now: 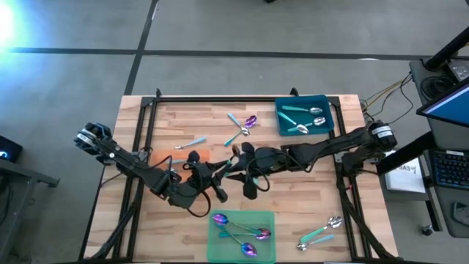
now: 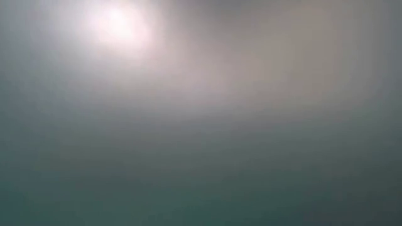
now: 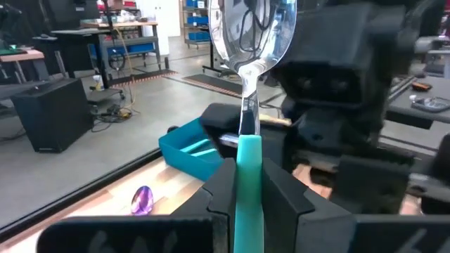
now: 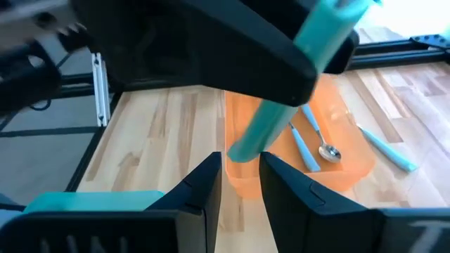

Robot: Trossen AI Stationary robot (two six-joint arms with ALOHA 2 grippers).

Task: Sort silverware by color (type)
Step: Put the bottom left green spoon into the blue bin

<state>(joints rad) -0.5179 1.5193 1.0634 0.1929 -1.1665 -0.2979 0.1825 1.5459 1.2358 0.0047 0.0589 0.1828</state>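
A spoon with a shiny silver head point(image 3: 247, 42) and a teal handle point(image 4: 266, 119) hangs above the table's middle between both grippers. My left gripper point(image 1: 223, 172) is shut on it. My right gripper point(image 1: 248, 163) faces it from the table's right, part open at the handle's free end. Purple-headed spoons lie on the green mat point(image 1: 220, 249) at the near edge. Silver spoons lie in the teal bin point(image 1: 282, 125). Pale-blue-handled spoons lie on the orange mat point(image 4: 344, 176). The low view shows only haze. My left gripper pinches the teal handle just below the neck point(image 3: 247, 151) between its two fingers, which lie across it. The spoon is lifted clear of the table, its head sticking out past the fingers. My right gripper has the handle's free end point(image 4: 244, 149) just beyond its two open fingertips. It comes level from the table's right side. The handle slants away from the fingers toward my left gripper.
Loose spoons lie on the bare wood at the far middle point(image 1: 242, 126), left of it point(image 1: 192, 142) and at the near right corner point(image 1: 322, 233). A purple spoon head point(image 3: 143, 200) lies near the bin point(image 3: 190, 151). Black frame rails run along the table's sides.
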